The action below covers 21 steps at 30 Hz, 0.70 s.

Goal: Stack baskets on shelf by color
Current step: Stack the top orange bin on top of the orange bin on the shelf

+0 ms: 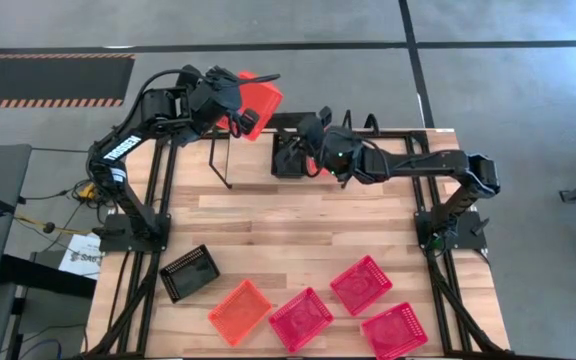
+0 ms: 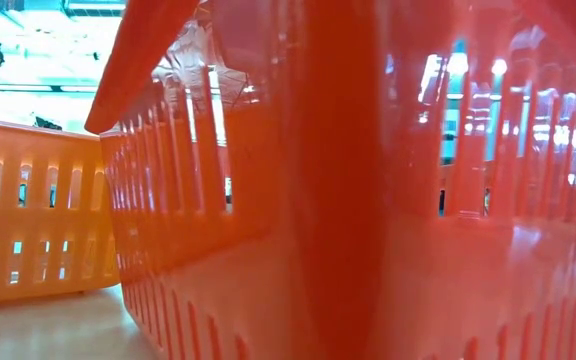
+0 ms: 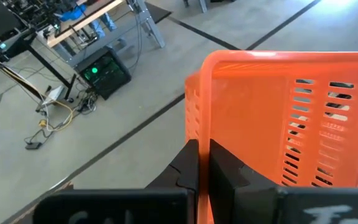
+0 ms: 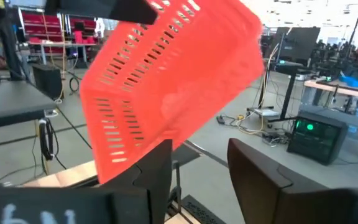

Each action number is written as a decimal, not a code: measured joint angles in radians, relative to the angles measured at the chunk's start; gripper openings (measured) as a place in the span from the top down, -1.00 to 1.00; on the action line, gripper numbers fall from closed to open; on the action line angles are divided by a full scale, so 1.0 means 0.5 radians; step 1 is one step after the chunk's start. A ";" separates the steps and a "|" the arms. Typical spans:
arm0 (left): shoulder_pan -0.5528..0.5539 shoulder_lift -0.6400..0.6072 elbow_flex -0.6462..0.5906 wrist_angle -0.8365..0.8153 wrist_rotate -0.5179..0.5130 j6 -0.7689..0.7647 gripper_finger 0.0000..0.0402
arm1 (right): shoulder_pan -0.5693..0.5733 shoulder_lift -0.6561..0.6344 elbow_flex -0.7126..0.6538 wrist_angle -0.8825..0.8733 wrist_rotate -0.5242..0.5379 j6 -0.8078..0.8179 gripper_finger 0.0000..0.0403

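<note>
Carrying an orange basket (image 1: pixel 253 103) pinched in your left tool (image 3: pixel 204 165), you next hold it still for the right tool to take; right tool (image 4: pixel 197 162) waits spread.

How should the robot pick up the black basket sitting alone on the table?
Best guess: come straight down and pinch one long wall of the black basket at its rim, one finger inside, one outside. It sits open side up with bare table around it.
</note>
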 joint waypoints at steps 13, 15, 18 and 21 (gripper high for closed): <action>0.000 -0.001 0.000 0.001 -0.001 0.000 1.00 | 0.001 0.001 0.000 0.289 -0.171 0.104 -0.07; 0.000 -0.001 0.000 0.001 -0.001 0.000 1.00 | 0.007 0.001 0.000 0.296 -0.188 0.095 -0.06; 0.000 -0.001 0.000 0.004 -0.001 -0.001 1.00 | -0.014 0.001 0.000 0.257 -0.198 0.100 -0.06; -0.002 -0.001 0.000 0.005 0.016 -0.006 1.00 | -0.049 0.024 0.000 0.264 -0.196 0.104 -0.06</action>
